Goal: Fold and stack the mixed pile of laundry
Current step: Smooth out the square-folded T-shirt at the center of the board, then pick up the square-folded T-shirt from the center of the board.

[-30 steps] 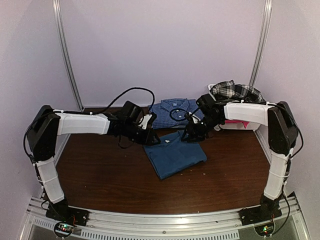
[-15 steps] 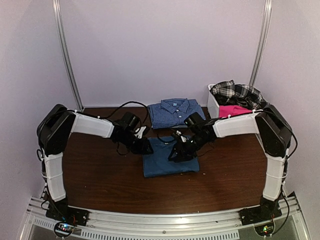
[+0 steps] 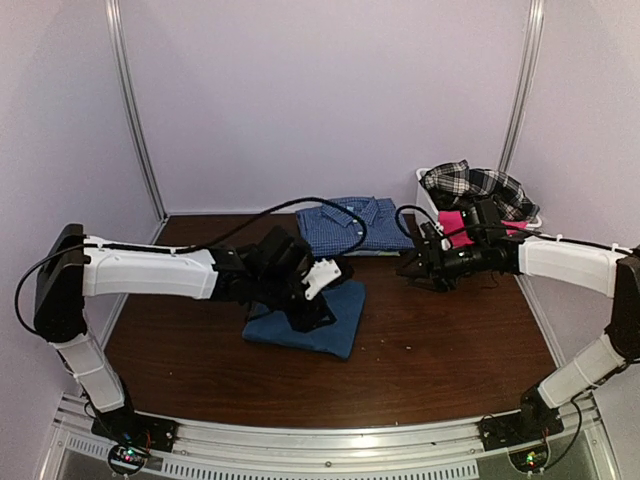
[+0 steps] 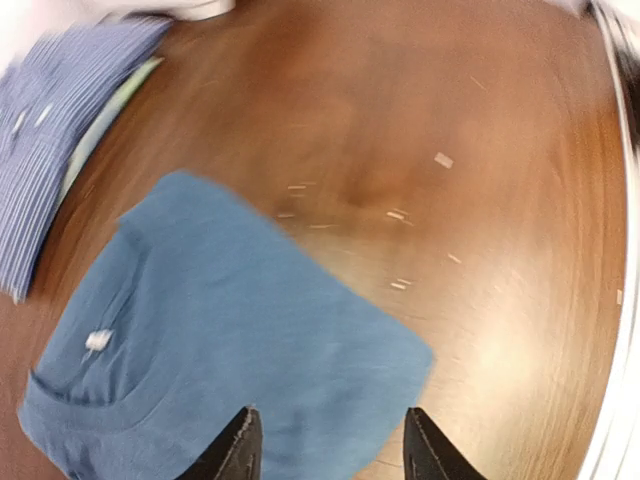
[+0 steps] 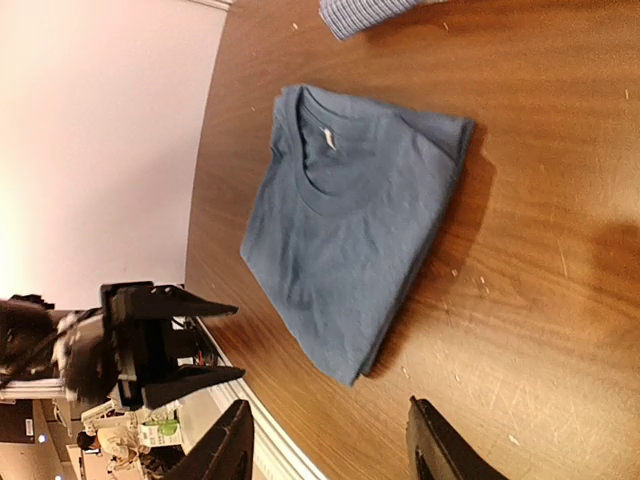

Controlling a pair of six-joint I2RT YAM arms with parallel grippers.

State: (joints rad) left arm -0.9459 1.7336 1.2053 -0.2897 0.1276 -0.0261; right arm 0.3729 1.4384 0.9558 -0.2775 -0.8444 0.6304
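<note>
Half a second ago both grippers were above the folded dark blue T-shirt [image 3: 345, 312]. Now the right gripper [image 3: 415, 268] has drawn back to just in front of the white rectangular plastic bin [image 3: 424, 200]. The left gripper [image 3: 308, 312] hangs over the T-shirt, well to the left of the bin. The T-shirt has slid a little farther from the bin and lies skewed on the brown wooden table [image 3: 450, 340], nearer the arm bases than the bin is.

Both pairs of fingers stand apart with nothing between them. In the left wrist view the left gripper [image 4: 330, 452] shows blue cloth and bare wood below its tips, and it is not touching the cloth. In the right wrist view the right gripper [image 5: 330, 445] looks across bare wood at the T-shirt [image 5: 340, 250], neckline and label up.

From above, the left gripper covers the T-shirt's middle. The right arm crosses the bin's front and hides part of the bright pink piece [image 3: 455, 222]. The black-and-white plaid shirt [image 3: 475, 182] is heaped over the bin's rim. The left wrist view is blurred, with the T-shirt [image 4: 220, 350] cut off at its lower edge.

A folded blue checked collared shirt [image 3: 340, 225] lies at the back, just left of the bin. Bare wood runs between the T-shirt and the bin, and a strip separates the T-shirt from the table's near edge.
</note>
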